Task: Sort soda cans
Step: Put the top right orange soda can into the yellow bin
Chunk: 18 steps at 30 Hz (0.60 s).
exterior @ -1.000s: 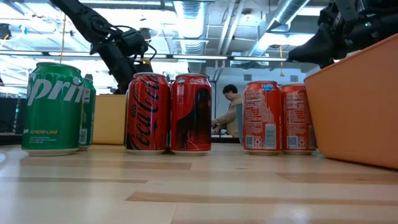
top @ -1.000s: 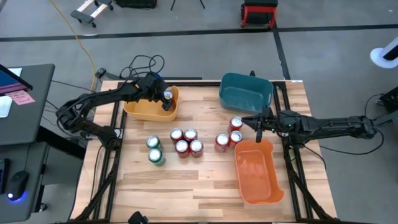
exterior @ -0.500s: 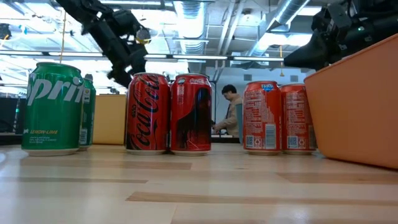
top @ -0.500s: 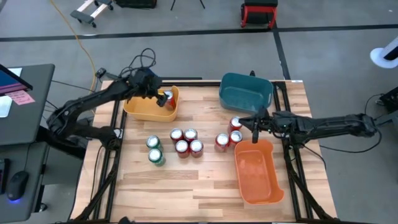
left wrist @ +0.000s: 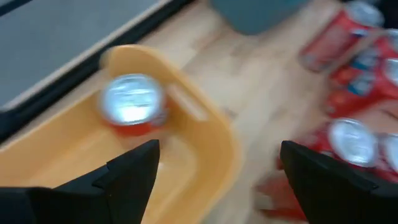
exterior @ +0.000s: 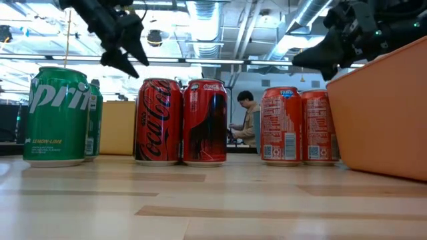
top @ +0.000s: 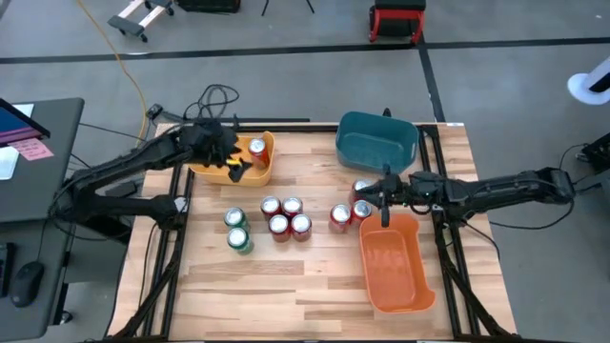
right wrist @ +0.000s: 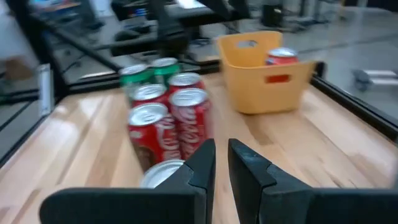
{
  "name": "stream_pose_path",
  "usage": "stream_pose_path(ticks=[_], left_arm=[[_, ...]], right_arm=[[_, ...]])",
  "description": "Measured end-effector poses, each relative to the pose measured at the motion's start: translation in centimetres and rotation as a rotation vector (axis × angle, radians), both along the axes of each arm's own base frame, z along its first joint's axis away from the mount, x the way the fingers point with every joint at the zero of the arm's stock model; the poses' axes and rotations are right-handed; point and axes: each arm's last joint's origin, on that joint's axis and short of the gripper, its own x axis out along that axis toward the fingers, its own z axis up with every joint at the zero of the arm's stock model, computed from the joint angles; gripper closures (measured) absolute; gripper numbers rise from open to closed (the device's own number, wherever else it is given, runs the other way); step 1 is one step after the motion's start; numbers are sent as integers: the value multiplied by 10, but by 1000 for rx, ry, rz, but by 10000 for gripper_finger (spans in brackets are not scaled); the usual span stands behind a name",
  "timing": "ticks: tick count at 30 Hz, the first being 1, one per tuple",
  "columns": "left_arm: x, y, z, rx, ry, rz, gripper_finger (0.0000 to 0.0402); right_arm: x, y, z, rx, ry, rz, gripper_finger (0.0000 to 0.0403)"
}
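Observation:
One red soda can [top: 256,148] stands upright in the yellow bin [top: 221,171], and it also shows in the left wrist view [left wrist: 132,102]. My left gripper [top: 232,160] [left wrist: 217,180] hangs open above the bin, apart from the can and holding nothing. Two green cans [top: 236,229] and several red cans [top: 286,215] stand on the table's middle. More red cans [top: 340,217] stand beside the orange bin [top: 396,272]. My right gripper [top: 374,198] [right wrist: 222,165] is slightly open and hovers level just behind those cans, with one can top [right wrist: 163,174] close by its fingers.
A teal bin [top: 376,138] stands at the far right of the wooden table [top: 286,286]. The near half of the table is mostly bare wood. A person [exterior: 248,123] sits in the room far behind the table.
My left gripper has risen out of the yellow bin and drawn back toward the table's left edge, still open. The red can stays upright in the bin. My right gripper has moved a little toward the table's left, closer to the red cans by the orange bin.

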Motion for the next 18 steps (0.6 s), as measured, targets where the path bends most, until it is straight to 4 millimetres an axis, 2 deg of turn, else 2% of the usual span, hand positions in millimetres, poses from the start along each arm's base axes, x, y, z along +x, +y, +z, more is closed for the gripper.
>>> stream_pose_path(ticks=[8,18], left_arm=[[50,-35,0,41,-149,-184,83],[118,-50,-34,182,-178,-377,84]], right_arm=[[8,-8,-7,-5,18,-52,335],[-1,-22,2,4,-34,-137,335]])
